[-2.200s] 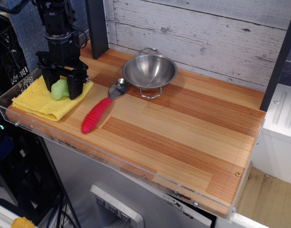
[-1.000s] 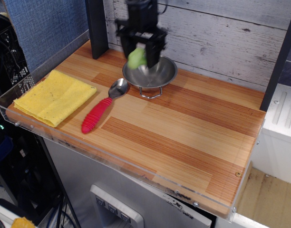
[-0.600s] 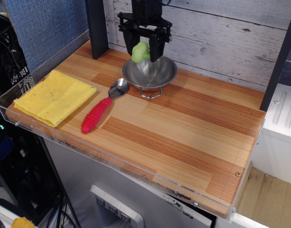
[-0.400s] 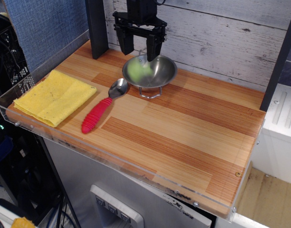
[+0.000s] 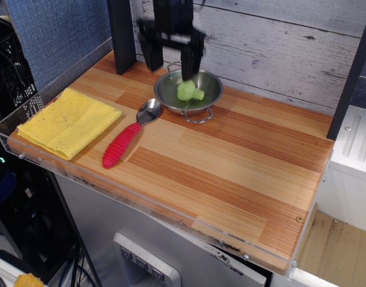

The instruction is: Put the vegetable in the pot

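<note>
1. The small light-green plastic toy vegetable (image 5: 189,91), lumpy with a short stem pointing right, lies inside the small shiny stainless-steel pot (image 5: 210,81), resting on the pot's floor.
2. The pot stands on the striped wooden tabletop (image 5: 231,161) near the back, close to the weathered grey plank wall (image 5: 273,42); one thin wire loop handle shows at its front edge and another seems to peek out behind it, though the arm partly hides that side.
3. The black robot gripper (image 5: 168,60) hangs just above the pot's rear left rim, blurred. Its two fingers (image 5: 191,60) are spread wide apart with nothing between them, and they do not touch the vegetable.
4. A metal spoon with a red ribbed handle (image 5: 128,136) lies just left of the pot, its bowl toward the pot.
5. A folded yellow cloth (image 5: 69,122) lies flat at the table's left end, well apart from the pot.
6. A dark upright post (image 5: 122,33) stands at the back left corner.
</note>
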Controlling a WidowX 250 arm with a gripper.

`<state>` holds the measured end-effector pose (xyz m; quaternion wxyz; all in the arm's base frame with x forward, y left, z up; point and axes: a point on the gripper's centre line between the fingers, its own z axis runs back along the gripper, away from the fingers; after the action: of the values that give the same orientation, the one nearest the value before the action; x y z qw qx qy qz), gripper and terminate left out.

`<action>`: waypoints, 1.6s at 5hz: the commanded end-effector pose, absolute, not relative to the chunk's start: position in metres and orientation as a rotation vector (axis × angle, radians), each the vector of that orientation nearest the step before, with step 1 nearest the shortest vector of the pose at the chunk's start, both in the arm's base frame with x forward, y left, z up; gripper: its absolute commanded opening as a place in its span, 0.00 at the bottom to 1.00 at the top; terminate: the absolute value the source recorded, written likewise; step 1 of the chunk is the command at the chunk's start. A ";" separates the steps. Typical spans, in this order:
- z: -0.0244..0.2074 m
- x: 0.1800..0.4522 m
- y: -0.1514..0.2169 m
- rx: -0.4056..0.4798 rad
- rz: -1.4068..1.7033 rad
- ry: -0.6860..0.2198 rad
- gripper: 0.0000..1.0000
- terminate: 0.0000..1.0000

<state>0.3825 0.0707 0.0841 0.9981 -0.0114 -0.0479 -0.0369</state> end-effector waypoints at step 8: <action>0.140 0.319 0.067 0.032 -0.028 -0.169 1.00 0.00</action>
<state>0.3193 0.0685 0.1258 0.9980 0.0106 -0.0621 -0.0101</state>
